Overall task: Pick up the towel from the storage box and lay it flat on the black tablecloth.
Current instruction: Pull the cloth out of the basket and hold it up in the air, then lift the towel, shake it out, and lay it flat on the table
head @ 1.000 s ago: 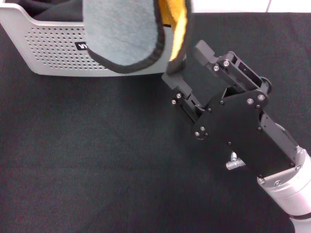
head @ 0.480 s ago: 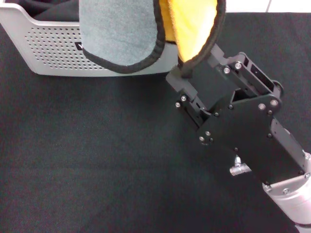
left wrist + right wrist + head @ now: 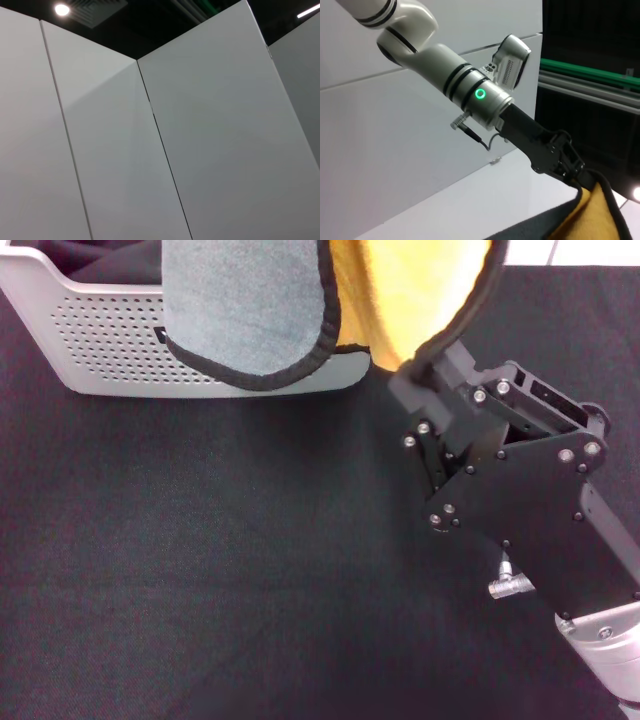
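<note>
**Supervisor:** Where was the towel when you checked?

**Operator:** The towel (image 3: 245,310) hung in the air at the far edge of the head view, above the near wall of the storage box (image 3: 100,340). I saw its grey face on the robot's left and its yellow face on the right, with black trim along the hanging edges. None of it lay on the black tablecloth (image 3: 220,570).

**Supervisor:** Who was holding it?

**Operator:** From the right wrist camera I saw the left gripper (image 3: 574,172) raised on its white arm, jaws clenched on the black trim at the towel's upper corner. The yellow face fell away below that pinch.

**Supervisor:** And the right side?

**Operator:** The right gripper (image 3: 418,368) reached up from the near right over the tablecloth. Its tip met the trimmed lower edge of the yellow part. The cloth covered part of the tip, but those jaws were half open and closing.

**Supervisor:** Anything in the box?

**Operator:** A dark cloth (image 3: 100,262) showed inside it, behind the perforated wall. The box stood on the tablecloth at the far left, its logo label partly hidden by the grey flap.

**Supervisor:** The left wrist camera?

**Operator:** It gave me only white wall panels (image 3: 200,150) and a ceiling light (image 3: 62,9).
</note>
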Tool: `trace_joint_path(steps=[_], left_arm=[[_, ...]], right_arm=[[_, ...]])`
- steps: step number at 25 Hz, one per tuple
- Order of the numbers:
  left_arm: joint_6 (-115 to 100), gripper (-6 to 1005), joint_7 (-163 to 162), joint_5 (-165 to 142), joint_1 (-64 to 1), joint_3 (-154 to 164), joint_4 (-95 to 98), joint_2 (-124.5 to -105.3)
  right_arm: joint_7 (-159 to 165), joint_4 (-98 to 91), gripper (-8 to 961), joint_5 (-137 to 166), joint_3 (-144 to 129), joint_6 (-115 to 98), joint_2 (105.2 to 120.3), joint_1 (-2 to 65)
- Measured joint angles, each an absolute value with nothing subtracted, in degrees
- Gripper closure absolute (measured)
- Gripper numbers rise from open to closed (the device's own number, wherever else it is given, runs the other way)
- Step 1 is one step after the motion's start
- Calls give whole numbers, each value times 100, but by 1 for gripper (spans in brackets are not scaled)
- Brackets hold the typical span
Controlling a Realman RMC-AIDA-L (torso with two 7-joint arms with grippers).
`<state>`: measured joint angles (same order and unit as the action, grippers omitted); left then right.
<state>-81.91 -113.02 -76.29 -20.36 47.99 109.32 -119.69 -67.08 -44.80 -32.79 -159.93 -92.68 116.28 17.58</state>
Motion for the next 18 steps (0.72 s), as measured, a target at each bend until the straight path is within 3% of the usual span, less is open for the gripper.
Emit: trace_joint_path(steps=[10, 13, 18], left_arm=[[-8449, 984, -11198, -7629, -1857, 4755, 10924, -11961], [-8450, 984, -11147, -7624, -1755, 4754, 10925, -11965], [-8497, 984, -11121, -7571, -1732, 4754, 10926, -11965]], right_arm=[[-5250, -4185, 899, -3506, -15937, -9751, 11628, 1749], [-4404, -3953, 955, -3603, -15900, -10043, 11627, 1749], [-2693, -3347, 947, -3633, -15637, -10399, 11618, 1807]])
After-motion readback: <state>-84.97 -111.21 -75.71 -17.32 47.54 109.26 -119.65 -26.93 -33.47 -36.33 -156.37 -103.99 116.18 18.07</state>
